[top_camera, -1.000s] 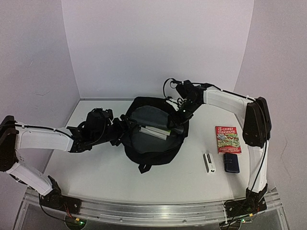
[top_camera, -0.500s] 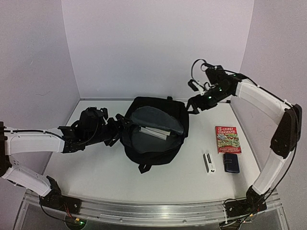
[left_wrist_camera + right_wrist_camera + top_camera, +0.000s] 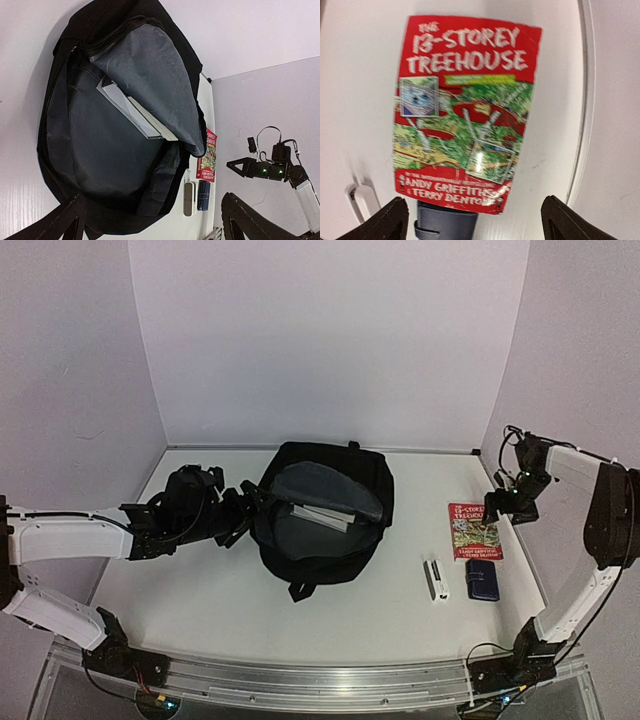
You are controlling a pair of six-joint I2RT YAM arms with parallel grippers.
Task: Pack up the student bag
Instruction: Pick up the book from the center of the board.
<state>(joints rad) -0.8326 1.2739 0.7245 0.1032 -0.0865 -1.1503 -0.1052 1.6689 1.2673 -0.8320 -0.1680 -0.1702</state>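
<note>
Red paperback (image 3: 465, 115) lies right of the student bag (image 3: 320, 565), straight beneath the right gripper (image 3: 475, 218), lengthwise front-to-back. Jaws gape wide, empty.

- books (image 3: 137, 115) in the bag (image 3: 95, 160): far ends hidden under the grey flap (image 3: 150, 75), count unclear
- bag cut off by top edge of the left wrist view
- red book (image 3: 465, 115): cover blurred, small print unreadable
- blue case (image 3: 445, 220): cut by bottom edge
- white item (image 3: 435, 578): too small to identify
- left hand (image 3: 238, 512): fingers lost against the black bag from above
</note>
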